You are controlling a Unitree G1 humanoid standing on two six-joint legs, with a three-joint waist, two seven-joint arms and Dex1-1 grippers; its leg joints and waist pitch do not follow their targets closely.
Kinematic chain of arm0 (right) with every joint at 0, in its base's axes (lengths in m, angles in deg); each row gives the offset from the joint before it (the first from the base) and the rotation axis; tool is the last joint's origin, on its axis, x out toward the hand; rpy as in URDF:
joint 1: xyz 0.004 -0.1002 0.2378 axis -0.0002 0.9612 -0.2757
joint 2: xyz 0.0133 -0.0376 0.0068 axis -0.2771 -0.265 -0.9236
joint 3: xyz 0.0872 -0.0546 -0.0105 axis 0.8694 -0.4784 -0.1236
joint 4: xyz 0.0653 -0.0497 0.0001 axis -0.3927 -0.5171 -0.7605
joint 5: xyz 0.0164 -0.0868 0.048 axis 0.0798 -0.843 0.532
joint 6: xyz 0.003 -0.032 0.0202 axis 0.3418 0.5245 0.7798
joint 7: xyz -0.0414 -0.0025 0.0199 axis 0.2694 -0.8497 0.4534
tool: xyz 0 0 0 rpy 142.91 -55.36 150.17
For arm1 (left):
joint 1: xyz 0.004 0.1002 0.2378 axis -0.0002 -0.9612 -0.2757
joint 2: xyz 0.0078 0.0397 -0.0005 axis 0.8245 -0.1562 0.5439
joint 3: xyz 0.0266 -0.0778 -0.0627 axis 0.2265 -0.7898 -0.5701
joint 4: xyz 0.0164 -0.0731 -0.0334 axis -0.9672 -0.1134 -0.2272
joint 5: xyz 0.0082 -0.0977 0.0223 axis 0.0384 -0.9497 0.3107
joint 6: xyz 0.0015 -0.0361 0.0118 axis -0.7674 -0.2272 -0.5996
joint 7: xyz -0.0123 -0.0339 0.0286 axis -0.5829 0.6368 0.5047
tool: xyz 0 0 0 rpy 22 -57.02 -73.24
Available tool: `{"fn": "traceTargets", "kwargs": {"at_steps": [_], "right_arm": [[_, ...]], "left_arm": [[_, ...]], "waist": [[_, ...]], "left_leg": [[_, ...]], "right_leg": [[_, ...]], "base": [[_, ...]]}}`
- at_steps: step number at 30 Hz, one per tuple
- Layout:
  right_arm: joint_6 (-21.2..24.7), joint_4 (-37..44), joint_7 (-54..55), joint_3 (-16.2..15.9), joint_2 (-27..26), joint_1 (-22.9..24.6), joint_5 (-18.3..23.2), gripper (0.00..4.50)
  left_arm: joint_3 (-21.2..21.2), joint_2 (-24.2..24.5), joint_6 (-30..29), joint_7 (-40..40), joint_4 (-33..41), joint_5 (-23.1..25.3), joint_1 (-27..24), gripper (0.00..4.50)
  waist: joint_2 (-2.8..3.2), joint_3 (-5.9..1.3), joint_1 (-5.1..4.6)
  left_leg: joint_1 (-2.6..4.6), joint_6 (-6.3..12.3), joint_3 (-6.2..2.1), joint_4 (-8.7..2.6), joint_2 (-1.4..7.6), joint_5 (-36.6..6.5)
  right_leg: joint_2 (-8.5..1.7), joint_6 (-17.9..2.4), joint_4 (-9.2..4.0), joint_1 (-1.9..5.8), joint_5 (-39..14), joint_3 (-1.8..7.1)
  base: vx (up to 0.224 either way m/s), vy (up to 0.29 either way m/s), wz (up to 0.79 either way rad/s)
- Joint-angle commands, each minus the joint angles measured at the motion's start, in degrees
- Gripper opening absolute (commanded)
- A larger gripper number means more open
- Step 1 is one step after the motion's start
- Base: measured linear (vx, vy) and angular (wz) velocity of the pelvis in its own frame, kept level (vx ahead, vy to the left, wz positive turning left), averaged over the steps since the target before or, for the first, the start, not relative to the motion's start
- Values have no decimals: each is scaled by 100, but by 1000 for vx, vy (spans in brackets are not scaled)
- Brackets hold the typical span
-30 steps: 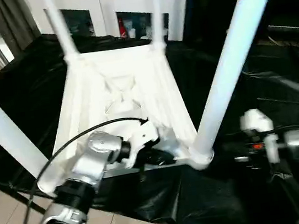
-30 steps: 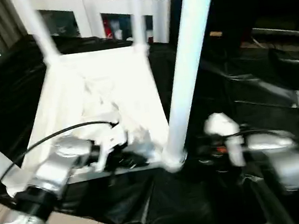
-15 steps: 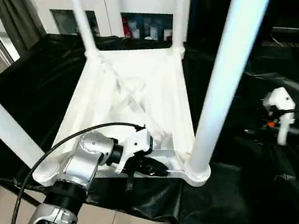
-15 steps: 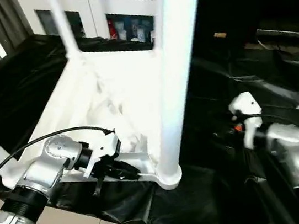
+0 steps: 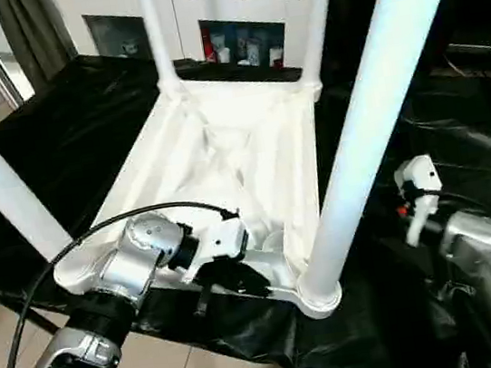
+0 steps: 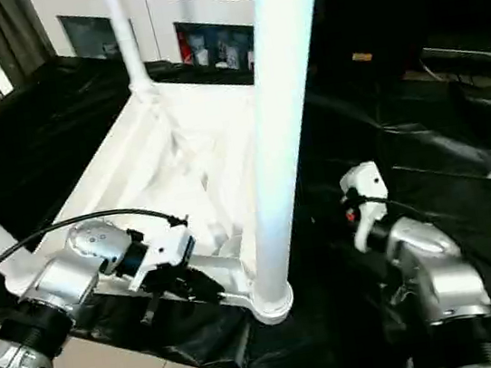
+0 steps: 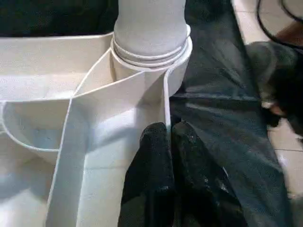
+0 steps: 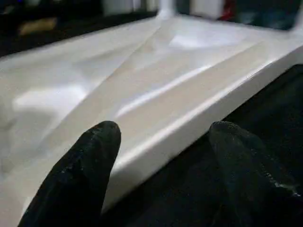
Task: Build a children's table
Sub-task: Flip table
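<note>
The children's table [image 5: 242, 161] lies upside down on black sheeting [image 5: 80, 116], four legs up, its long axis running away from both claws. The left claw [image 7: 168, 137], pressed together, sits at the near rim beside a corner socket [image 7: 151, 52]. The right claw [image 8: 163, 151], spread, faces the side rim. Best grip the rims evenly before turning it over.

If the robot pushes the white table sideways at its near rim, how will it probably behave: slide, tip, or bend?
The upside-down table lies flat on its top with four legs up, so it would probably slide, not tip. The black sheet beneath looks smooth, so sliding should be easy. The ribbed plastic seems stiff and light. The left gripper is shut at the near rim.
</note>
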Motion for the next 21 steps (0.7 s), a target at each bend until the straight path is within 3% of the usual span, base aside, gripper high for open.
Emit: {"fn": "traceTargets", "kwargs": {"at_steps": [1,5,6,7,10,12,13,14,15,16,17,18,19,20,21], "right_arm": [[-112,15,361,215,-117,-99,113,348],[-93,224,643,277,-333,-34,169,348],[-93,224,643,277,-333,-34,169,348],[21,380,755,300,-442,40,240,348],[53,544,873,268,-538,126,202,348],[100,693,1131,279,-632,191,172,348],[265,767,1359,342,-704,203,203,348],[413,830,1563,391,-768,217,219,348],[583,905,1831,424,-831,238,181,348],[583,905,1831,424,-831,238,181,348],[580,1043,2326,324,-837,327,-322,348],[633,1078,2423,310,-839,345,-400,348],[715,1147,2600,284,-845,380,-547,348],[758,1304,2908,237,-874,451,-822,348],[758,1304,2908,237,-874,451,-822,348]], "left_arm": [[-233,-62,66,13,212,-289,-15,45],[-502,36,-153,-87,586,-668,-118,74],[-502,36,-153,-87,586,-668,-118,74],[-709,117,-323,-61,931,-907,-183,97],[-883,228,-412,115,1231,-1035,-258,105],[-1112,286,-489,548,1463,-1017,-362,120],[-1356,192,-357,1043,1491,-985,-404,141],[-1574,97,-228,1496,1507,-953,-444,141],[-1839,-38,-96,2123,1523,-878,-494,142],[-1839,-38,-96,2123,1523,-878,-494,151],[-2519,-548,-168,3818,1324,-822,-557,165],[-2643,-656,-147,4082,1289,-852,-587,179],[-2863,-854,-103,4537,1235,-919,-652,179],[-3213,-1184,-28,5231,1199,-1070,-833,183],[-3213,-1184,-28,5231,1199,-1070,-833,183]], "waist": [[-31,-290,-48],[-96,-324,-65],[-89,-328,-62],[-125,-305,-73],[-106,-286,-95],[-60,-267,-149],[1,-257,-177],[-29,-254,-211],[29,-259,-209],[6,-255,-227],[28,-260,-237],[89,-258,-232],[17,-257,-248],[16,-265,-244],[54,-274,-232]], "left_leg": [[74,139,-1,-362,127,-1201],[3,211,12,-314,94,-821],[0,242,12,-307,89,-768],[15,293,33,-304,93,-781],[11,279,31,-313,98,-933],[28,186,23,-327,100,-1108],[25,121,17,-336,83,-1200],[29,54,21,-334,83,-1307],[26,5,7,-334,83,-1322],[26,-12,14,-333,80,-1366],[24,-77,8,-326,75,-1406],[32,-118,4,-324,88,-1419],[18,-106,8,-300,61,-1409],[-1,-70,6,-292,36,-1327],[3,-59,1,-287,31,-1286]], "right_leg": [[-236,-1284,-284,195,-752,201],[-205,-1317,-189,227,-205,232],[-200,-1326,-179,223,-120,233],[-180,-1346,-186,192,-100,234],[-186,-1301,-195,181,-372,248],[-169,-1239,-221,166,-566,250],[-163,-1194,-242,164,-718,252],[-141,-1158,-266,164,-759,252],[-149,-1163,-250,173,-743,253],[-137,-1158,-270,166,-756,251],[-123,-1113,-269,165,-757,253],[-117,-1125,-265,163,-670,251],[-109,-1119,-280,184,-623,247],[-107,-1061,-293,202,-635,248],[-110,-1030,-286,196,-623,251]], "base": [[0,0,0],[0,0,0],[0,0,0],[0,0,0],[0,0,0],[0,0,0],[0,0,0],[0,0,0],[0,0,0],[0,0,0],[0,0,0],[0,0,0],[0,0,0],[0,0,0],[0,0,0]]}}
